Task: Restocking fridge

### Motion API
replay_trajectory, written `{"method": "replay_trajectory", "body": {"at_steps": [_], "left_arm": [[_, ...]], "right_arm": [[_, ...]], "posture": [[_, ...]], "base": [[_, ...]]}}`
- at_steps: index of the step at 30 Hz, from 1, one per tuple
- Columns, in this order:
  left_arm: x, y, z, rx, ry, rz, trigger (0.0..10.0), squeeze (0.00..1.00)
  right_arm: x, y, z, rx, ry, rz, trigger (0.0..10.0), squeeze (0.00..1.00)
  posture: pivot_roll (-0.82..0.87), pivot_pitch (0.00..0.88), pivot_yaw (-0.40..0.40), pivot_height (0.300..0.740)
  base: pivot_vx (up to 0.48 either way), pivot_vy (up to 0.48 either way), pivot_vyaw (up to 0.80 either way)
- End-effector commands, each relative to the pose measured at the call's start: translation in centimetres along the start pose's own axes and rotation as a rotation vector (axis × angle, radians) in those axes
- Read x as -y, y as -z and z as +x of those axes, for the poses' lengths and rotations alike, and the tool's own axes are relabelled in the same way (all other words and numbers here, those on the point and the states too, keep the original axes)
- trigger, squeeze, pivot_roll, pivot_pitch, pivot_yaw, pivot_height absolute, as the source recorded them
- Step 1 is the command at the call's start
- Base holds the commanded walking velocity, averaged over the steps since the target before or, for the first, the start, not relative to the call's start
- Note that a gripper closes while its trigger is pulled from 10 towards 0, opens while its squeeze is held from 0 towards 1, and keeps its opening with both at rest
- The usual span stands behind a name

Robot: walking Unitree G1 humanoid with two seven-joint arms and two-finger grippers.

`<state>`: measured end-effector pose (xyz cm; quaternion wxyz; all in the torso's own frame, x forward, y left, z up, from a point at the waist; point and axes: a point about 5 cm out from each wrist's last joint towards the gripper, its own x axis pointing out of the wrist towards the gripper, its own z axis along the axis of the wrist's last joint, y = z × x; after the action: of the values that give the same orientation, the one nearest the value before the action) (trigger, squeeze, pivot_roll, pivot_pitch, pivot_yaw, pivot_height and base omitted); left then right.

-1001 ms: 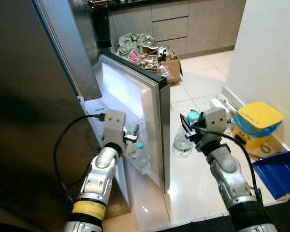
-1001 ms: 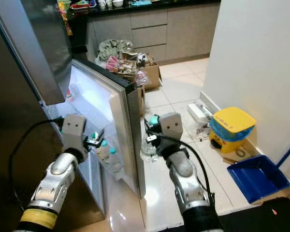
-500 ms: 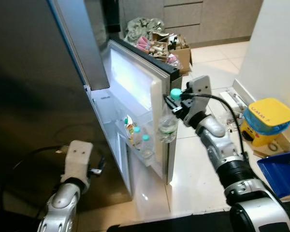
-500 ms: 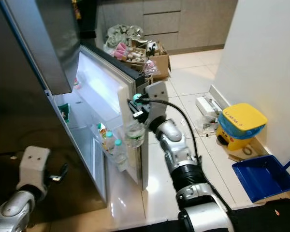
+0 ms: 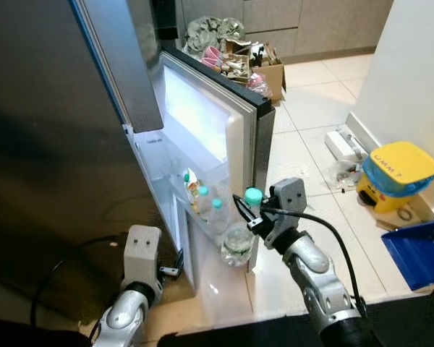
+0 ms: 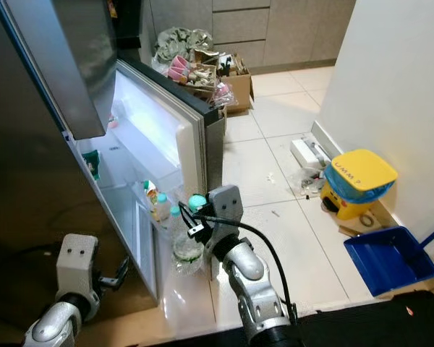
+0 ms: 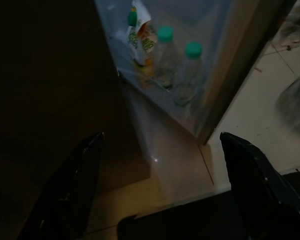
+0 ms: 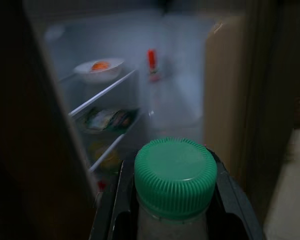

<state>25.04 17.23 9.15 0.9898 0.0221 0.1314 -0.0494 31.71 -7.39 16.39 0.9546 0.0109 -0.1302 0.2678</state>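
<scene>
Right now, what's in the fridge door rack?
Door rack: two green-capped bottles and a green-topped carton. Their bases are hidden by the rack's wall. The right pincer holds another bottle just outside.

Clear bottle (image 5: 238, 242) with green cap (image 8: 175, 176), clamped between black fingers (image 8: 229, 197) of right gripper (image 5: 247, 211). Beyond the claw: two clear, green-capped bottles (image 7: 176, 62), green-orange carton (image 7: 141, 37), white fridge door (image 5: 202, 126). Behind the claw: yellow-blue bin (image 5: 395, 176), blue dustpan (image 5: 419, 253).
</scene>
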Motion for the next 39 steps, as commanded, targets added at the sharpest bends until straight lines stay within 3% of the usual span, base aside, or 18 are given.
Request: {"method": "replay_trajectory", "body": {"at_steps": [1,8,24,39], "left_arm": [[0.0,1.2,-0.1,-0.041,-0.022,-0.006,10.0,0.0],[-0.4,1.5,0.1,-0.035,-0.066,0.002,10.0,0.0],[-0.5,1.4,0.1,-0.029,-0.082,-0.007,10.0,0.0],[-0.6,1.7,-0.4,-0.038,-0.021,-0.003,10.0,0.0]], "right_arm": [[-0.1,0.4,-1.0,-0.012,0.056,-0.014,10.0,0.0],[0.3,1.2,-2.5,-0.055,0.114,-0.027,10.0,0.0],[0.8,0.5,-2.6,-0.067,0.147,-0.05,10.0,0.0],[0.8,0.3,-1.8,-0.073,0.082,-0.069,10.0,0.0]], "posture": [[-0.06,0.174,0.037,0.721],[-0.07,0.167,0.03,0.721],[-0.07,0.168,0.033,0.721],[-0.07,0.169,0.042,0.721]], "base": [[0.0,0.0,0.0],[0.336,0.0,0.0],[0.475,0.0,0.0],[0.0,0.0,0.0]]}}
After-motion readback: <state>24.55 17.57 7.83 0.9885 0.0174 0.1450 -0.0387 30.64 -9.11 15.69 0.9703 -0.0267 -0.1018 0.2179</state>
